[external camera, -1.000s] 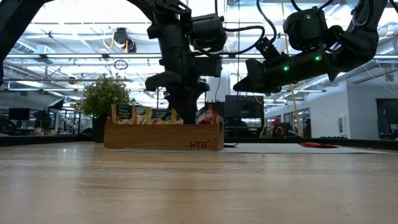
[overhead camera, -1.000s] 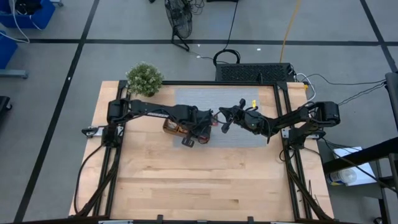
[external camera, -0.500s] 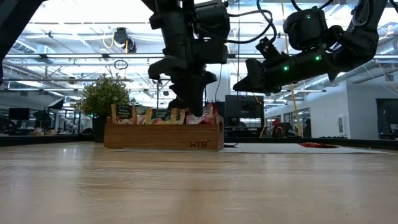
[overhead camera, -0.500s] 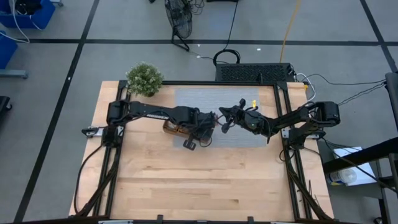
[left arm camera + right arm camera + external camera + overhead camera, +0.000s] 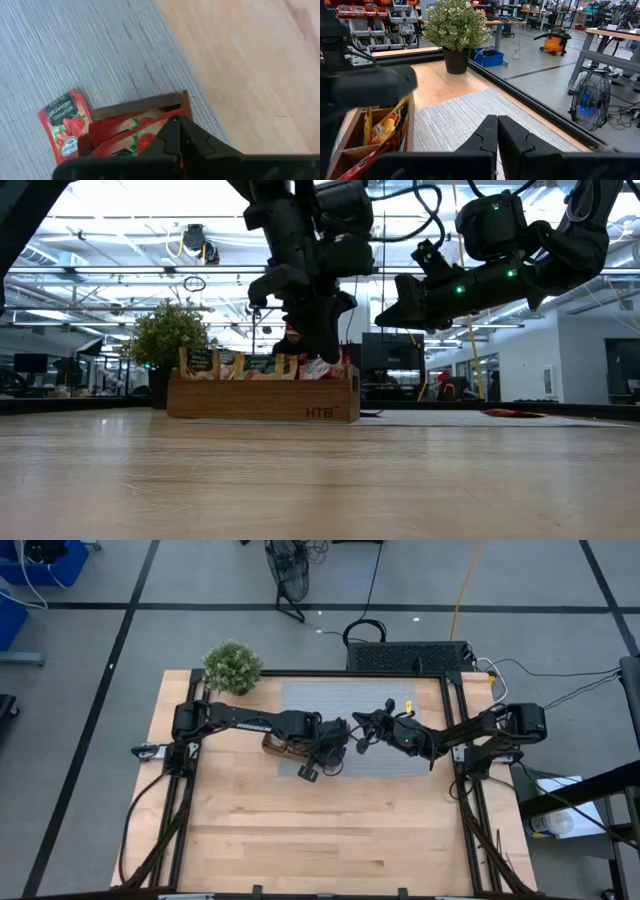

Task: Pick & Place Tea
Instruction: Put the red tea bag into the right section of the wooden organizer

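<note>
high: overhead, down | low: table-level | wrists: close | shared: tray

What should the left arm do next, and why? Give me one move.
Probably keep the left gripper over the wooden tray, and open and lower it to grip a red sachet. It hangs shut just above the tray's red sachets, and whether it pinches one cannot be seen; one strawberry sachet already lies on the mat beside the tray. The right gripper waits shut above the mat.
</note>
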Robot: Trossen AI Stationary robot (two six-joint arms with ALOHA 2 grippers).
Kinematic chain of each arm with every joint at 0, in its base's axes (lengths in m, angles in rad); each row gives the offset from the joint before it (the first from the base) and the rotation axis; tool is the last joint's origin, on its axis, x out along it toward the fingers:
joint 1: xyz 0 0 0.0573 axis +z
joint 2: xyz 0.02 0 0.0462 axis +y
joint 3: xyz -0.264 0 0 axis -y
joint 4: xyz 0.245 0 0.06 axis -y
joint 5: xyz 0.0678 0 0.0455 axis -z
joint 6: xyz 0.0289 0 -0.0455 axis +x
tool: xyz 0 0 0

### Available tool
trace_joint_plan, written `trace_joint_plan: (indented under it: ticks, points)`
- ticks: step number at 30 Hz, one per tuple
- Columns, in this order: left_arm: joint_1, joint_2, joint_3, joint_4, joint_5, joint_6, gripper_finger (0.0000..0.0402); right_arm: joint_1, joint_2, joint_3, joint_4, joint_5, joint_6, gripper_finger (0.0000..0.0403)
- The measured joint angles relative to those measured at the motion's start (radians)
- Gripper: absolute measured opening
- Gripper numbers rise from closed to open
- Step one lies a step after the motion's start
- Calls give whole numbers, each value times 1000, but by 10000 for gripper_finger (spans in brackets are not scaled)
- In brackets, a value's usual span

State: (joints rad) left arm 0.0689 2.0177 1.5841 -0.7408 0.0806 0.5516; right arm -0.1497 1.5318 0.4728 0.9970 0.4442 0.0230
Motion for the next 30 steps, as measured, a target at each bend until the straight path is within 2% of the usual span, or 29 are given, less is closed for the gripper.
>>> trace_joint_plan:
  ticks: [4, 11, 24, 30]
  points:
    - [13, 3, -11, 1, 9, -7, 2, 0, 0, 0, 0, 0, 0, 0]
    - [30, 14, -53, 71, 82, -3, 2, 0, 0, 0, -1, 0, 0, 0]
    - [45, 39, -56, 92, 87, -18, 2, -3, 1, -14, 1, 0, 14, 0]
    - [42, 17, -56, 48, 77, -33, 2, -3, 1, -14, 8, 0, 14, 0]
